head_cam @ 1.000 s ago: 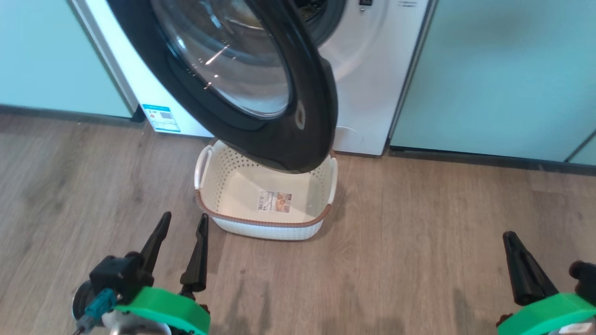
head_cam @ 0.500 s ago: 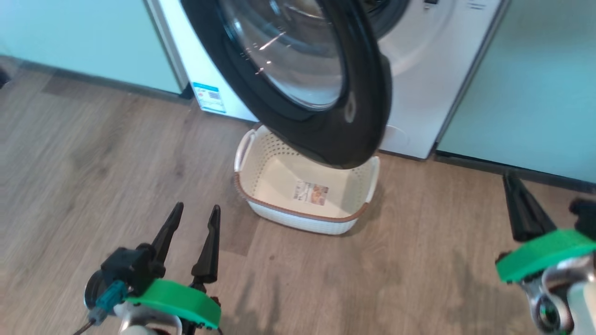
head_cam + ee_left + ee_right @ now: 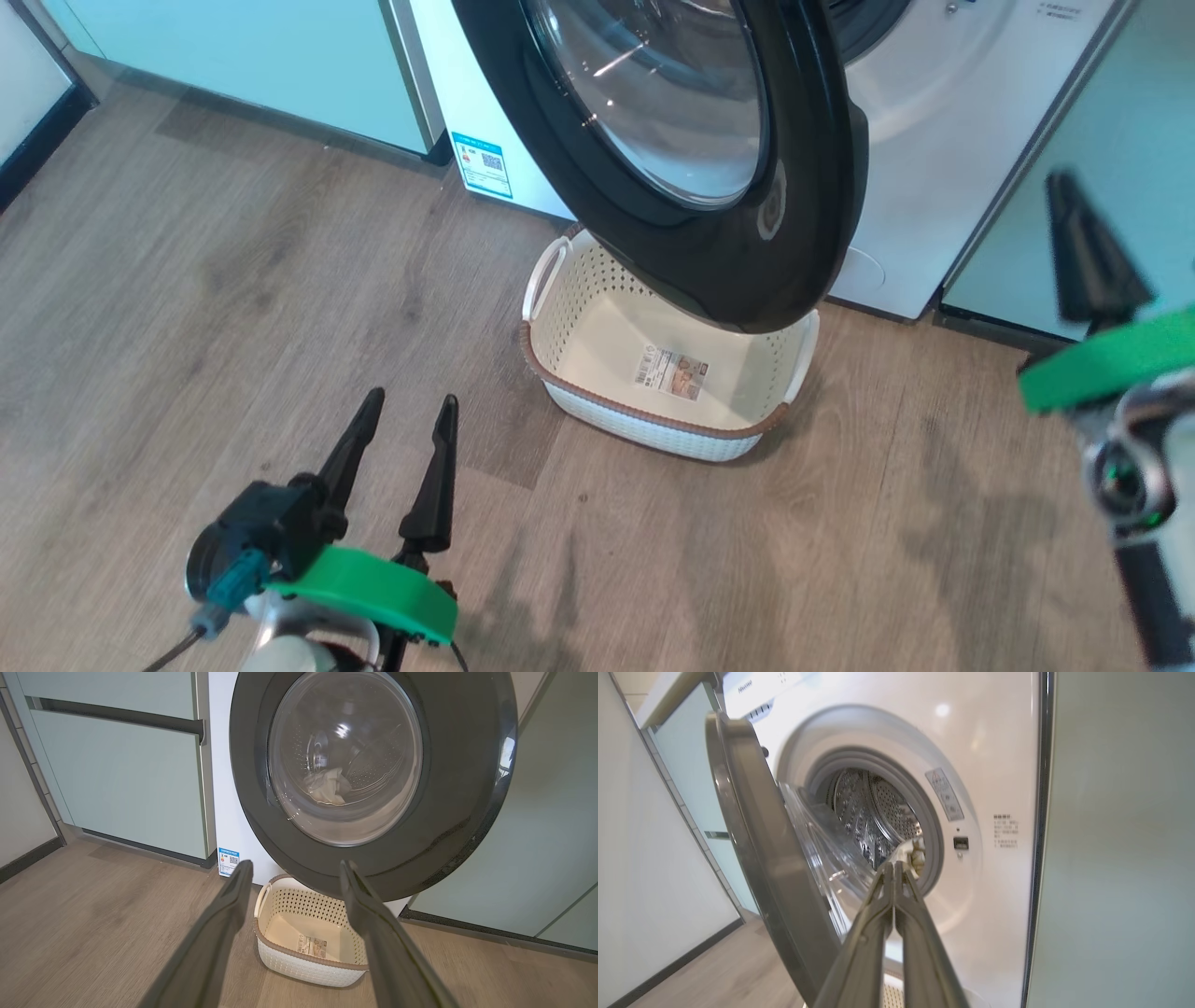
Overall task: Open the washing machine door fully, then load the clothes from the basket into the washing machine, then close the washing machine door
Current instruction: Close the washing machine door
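The washing machine door (image 3: 803, 187) stands partly open, its black rim hanging over the white basket (image 3: 653, 431) on the floor. The basket holds nothing but its label sticker. Through the door's glass (image 3: 345, 760) I see pale clothes (image 3: 327, 786) lying in the drum. My left gripper (image 3: 406, 411) hovers open over the floor, left of the basket and in front of it. My right gripper (image 3: 1064, 196) is shut on nothing, raised at the right. In the right wrist view its fingertips (image 3: 894, 868) point into the washing machine (image 3: 999, 756), between the door (image 3: 752, 858) and the grey gasket.
Pale-green cabinets (image 3: 121, 779) flank the machine on the left and another cabinet (image 3: 1115, 835) on the right. Wood floor (image 3: 233, 280) spreads wide to the left and in front of the basket. A dark skirting runs along the wall at the far left.
The head camera has turned, shifting the whole scene rightward. My right gripper has risen a little and moved toward the machine. The left gripper stays open.
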